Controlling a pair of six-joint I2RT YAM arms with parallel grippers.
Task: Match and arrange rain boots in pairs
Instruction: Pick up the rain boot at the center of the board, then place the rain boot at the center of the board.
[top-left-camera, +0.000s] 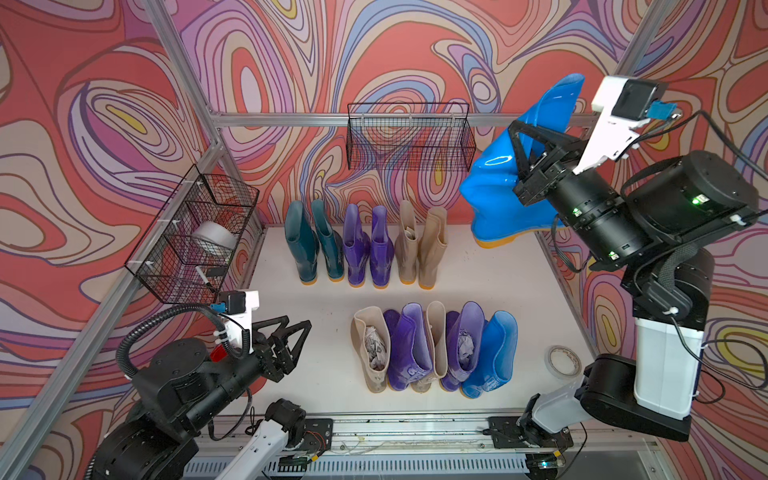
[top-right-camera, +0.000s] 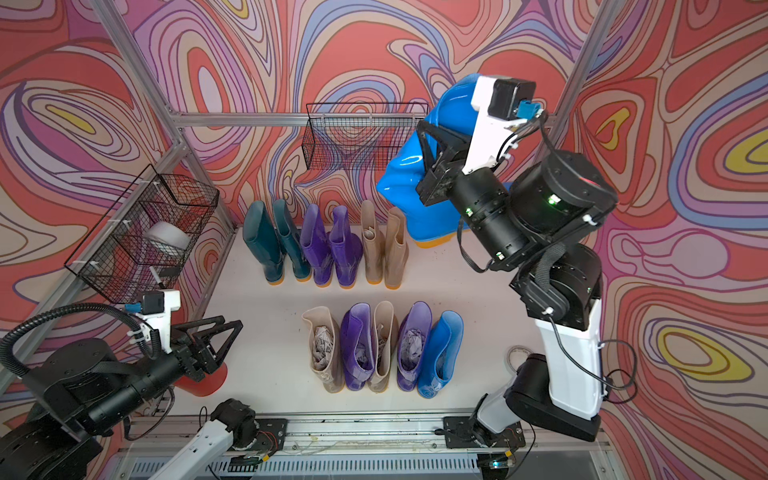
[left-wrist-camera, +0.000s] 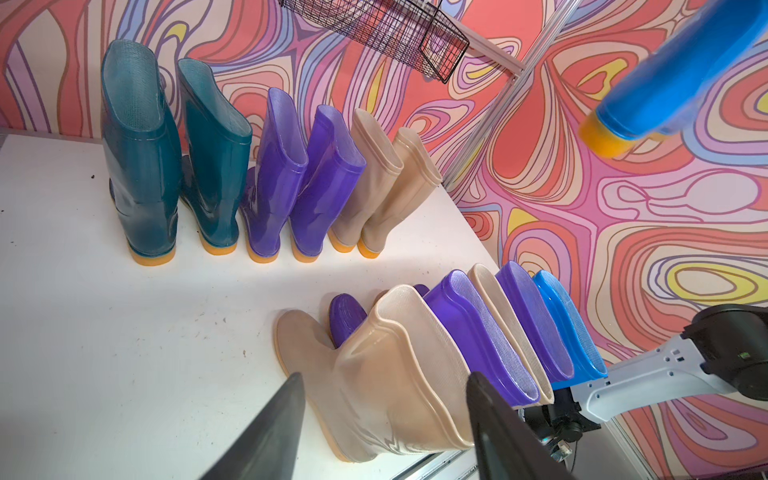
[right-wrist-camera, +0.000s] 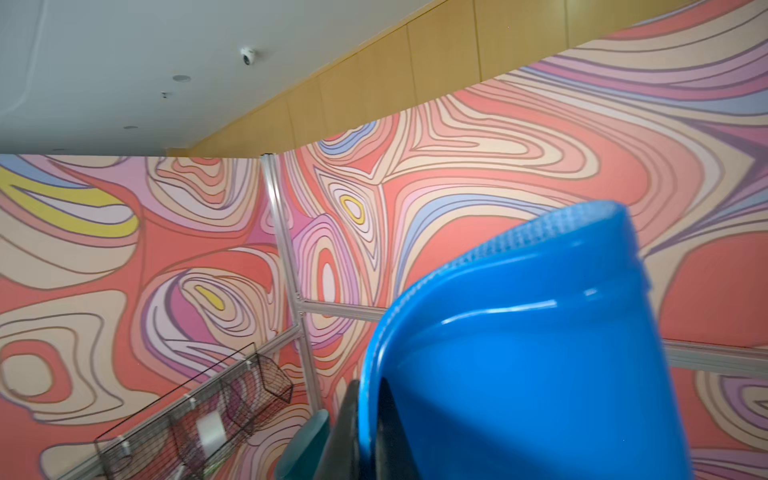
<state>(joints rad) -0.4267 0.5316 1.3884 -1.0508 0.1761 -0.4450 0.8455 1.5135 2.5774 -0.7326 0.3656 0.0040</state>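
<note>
Top views, both: right gripper (top-left-camera: 517, 137) pinching blue boot (top-left-camera: 494, 195) aloft over table (top-left-camera: 478, 282) far-right corner. Parted and empty, left gripper (top-left-camera: 298, 323) at table's near-left edge.

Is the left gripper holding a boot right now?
No, the left gripper is open and empty, well apart from the nearest beige boot.
</note>
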